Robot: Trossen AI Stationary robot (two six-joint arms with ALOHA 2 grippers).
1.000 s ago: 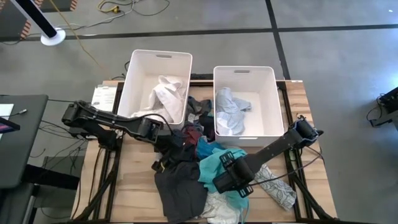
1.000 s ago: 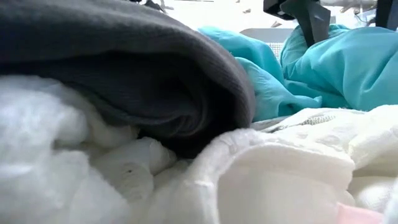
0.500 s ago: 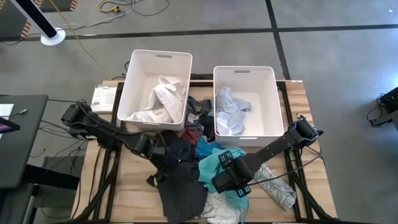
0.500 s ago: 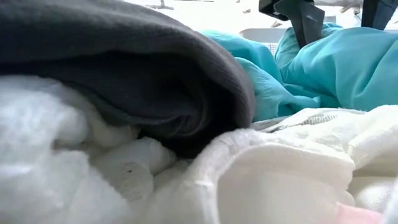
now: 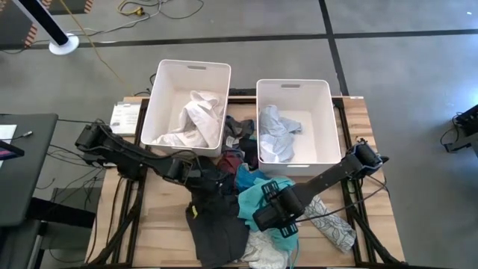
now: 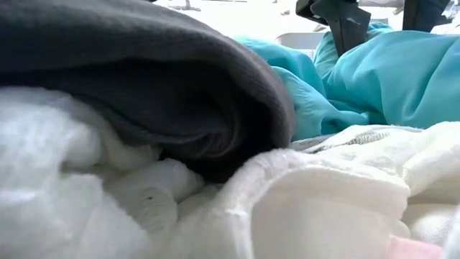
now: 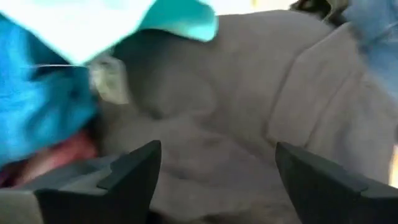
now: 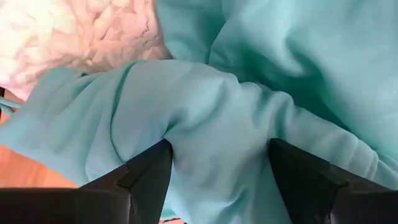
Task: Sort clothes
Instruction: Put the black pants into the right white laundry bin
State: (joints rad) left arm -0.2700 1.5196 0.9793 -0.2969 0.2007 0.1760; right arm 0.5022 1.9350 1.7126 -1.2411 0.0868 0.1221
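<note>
A heap of clothes (image 5: 239, 202) lies on the wooden table (image 5: 160, 224) from its middle to the front edge, just in front of two white bins (image 5: 187, 104), each holding pale garments. The left gripper (image 7: 214, 180) hangs over a dark grey garment (image 5: 216, 224), fingers spread wide and holding nothing. The right gripper (image 8: 217, 180) presses into a teal garment (image 8: 261, 93), its fingers wide apart with a fold of cloth between them.
</note>
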